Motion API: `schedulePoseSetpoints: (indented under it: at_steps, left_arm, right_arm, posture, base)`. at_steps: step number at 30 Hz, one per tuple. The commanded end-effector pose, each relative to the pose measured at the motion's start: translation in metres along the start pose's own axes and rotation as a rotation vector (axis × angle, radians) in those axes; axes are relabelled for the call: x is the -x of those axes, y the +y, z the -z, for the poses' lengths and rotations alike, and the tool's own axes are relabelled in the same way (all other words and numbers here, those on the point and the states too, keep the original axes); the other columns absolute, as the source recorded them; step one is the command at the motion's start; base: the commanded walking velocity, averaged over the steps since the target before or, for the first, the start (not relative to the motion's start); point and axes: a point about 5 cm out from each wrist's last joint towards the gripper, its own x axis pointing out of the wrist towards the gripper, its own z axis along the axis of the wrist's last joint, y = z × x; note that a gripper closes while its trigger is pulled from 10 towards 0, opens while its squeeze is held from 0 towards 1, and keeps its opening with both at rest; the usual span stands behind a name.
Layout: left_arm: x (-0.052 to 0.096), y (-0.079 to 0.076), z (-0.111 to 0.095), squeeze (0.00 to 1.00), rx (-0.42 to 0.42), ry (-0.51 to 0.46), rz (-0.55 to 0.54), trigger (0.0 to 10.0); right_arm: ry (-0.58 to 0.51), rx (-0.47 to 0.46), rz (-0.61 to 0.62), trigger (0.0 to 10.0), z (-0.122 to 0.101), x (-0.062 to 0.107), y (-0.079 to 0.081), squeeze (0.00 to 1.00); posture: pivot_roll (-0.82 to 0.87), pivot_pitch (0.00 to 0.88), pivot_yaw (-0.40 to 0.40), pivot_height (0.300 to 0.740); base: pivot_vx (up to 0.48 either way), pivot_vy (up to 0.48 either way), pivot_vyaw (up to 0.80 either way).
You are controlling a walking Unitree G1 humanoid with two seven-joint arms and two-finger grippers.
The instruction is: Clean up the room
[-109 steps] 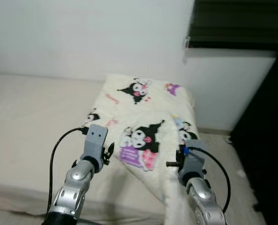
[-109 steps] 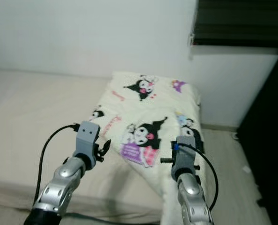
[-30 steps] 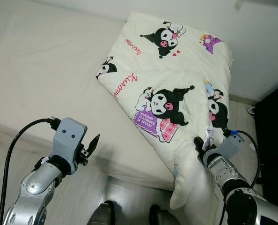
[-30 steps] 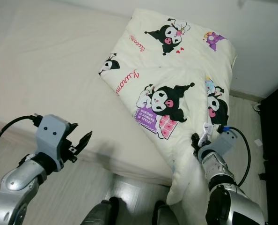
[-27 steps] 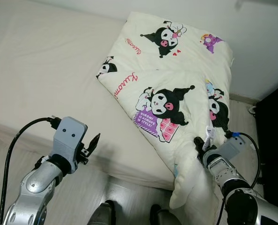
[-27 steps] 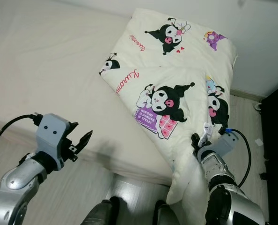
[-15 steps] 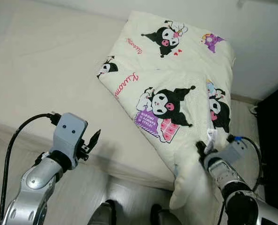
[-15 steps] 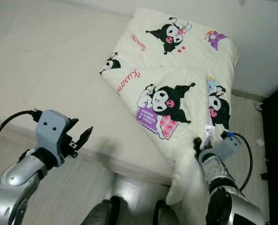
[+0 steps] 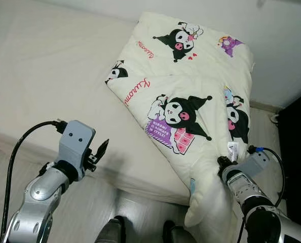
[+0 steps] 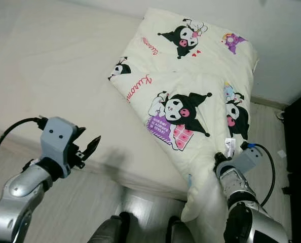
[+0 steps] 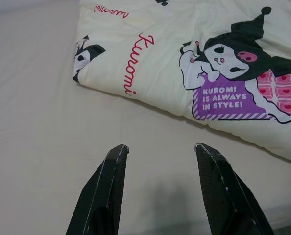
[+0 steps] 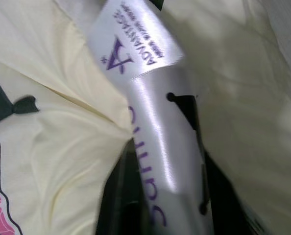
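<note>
- Both fingers of the left gripper (image 11: pixel 157 191) are standing apart with nothing between them, hovering over the pale mattress (image 9: pixel 44 76) near its front edge, at the lower left of the head views.
- At the lower right of the head views, the right gripper (image 9: pixel 225 163) is pressing into the hanging corner of the blanket (image 9: pixel 191 101); in the right wrist view its dark fingers (image 12: pixel 121 196) are closing on the white care label (image 12: pixel 150 112) and the cream fabric around it.
- That label, printed in purple, is draping over the fingers and is also showing as a small white tab (image 10: pixel 230 147) just above the gripper.
- Lying folded across the right half of the mattress, the cream blanket with black cartoon figures is reaching from the upper centre down to the lower right.
- Its lower right corner is spilling over the mattress edge and hanging toward the floor (image 9: pixel 135 207).
- One purple panel (image 11: pixel 224 102) on the blanket is reading "KUROMI IS ALWAYS IN STYLE!", and it is sitting well ahead of the left gripper's tips.
- Behind the blanket, a white wall (image 9: pixel 287 45) is running along the upper right.
</note>
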Motion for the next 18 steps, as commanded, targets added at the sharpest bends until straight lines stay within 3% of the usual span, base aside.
schedulePoseSetpoints:
  at_steps: [1, 10, 12, 14, 16, 18]
  left_arm:
    - [0.004, 0.002, 0.009, 0.00, -0.008, 0.042, 0.001, 10.0]
    - [0.004, 0.001, 0.010, 0.00, -0.006, 0.045, -0.002, 10.0]
    - [0.003, 0.003, 0.011, 0.00, 0.002, 0.042, -0.020, 10.0]
    - [0.003, 0.003, 0.011, 0.00, 0.002, 0.042, -0.020, 10.0]
    - [-0.003, 0.011, 0.011, 0.00, 0.018, 0.032, -0.069, 10.0]
    - [-0.003, 0.011, 0.011, 0.00, 0.018, 0.032, -0.069, 10.0]
  right_arm:
    - [0.032, 0.016, 0.051, 0.0, 0.007, 0.002, -0.014, 0.00]
    - [0.033, 0.061, 0.040, 0.0, 0.007, 0.002, -0.012, 0.00]
    - [0.041, 0.145, -0.004, 0.0, 0.008, 0.001, -0.004, 0.00]
    - [0.041, 0.145, -0.004, 0.0, 0.008, 0.001, -0.004, 0.00]
    - [0.048, 0.284, -0.109, 0.0, 0.011, -0.001, 0.019, 0.00]
    - [0.048, 0.284, -0.109, 0.0, 0.011, -0.001, 0.019, 0.00]
  posture:
    - [0.26, 0.370, -0.004, 0.740]
    - [0.26, 0.370, -0.008, 0.740]
    - [0.24, 0.363, -0.014, 0.740]
    - [0.24, 0.363, -0.014, 0.740]
    - [0.20, 0.345, -0.030, 0.740]
    - [0.20, 0.345, -0.030, 0.740]
  base:
    - [0.000, 0.000, 0.00]
    - [0.000, 0.000, 0.00]
    - [0.000, 0.000, 0.00]
    - [0.000, 0.000, 0.00]
    - [0.000, 0.000, 0.00]
    - [0.000, 0.000, 0.00]
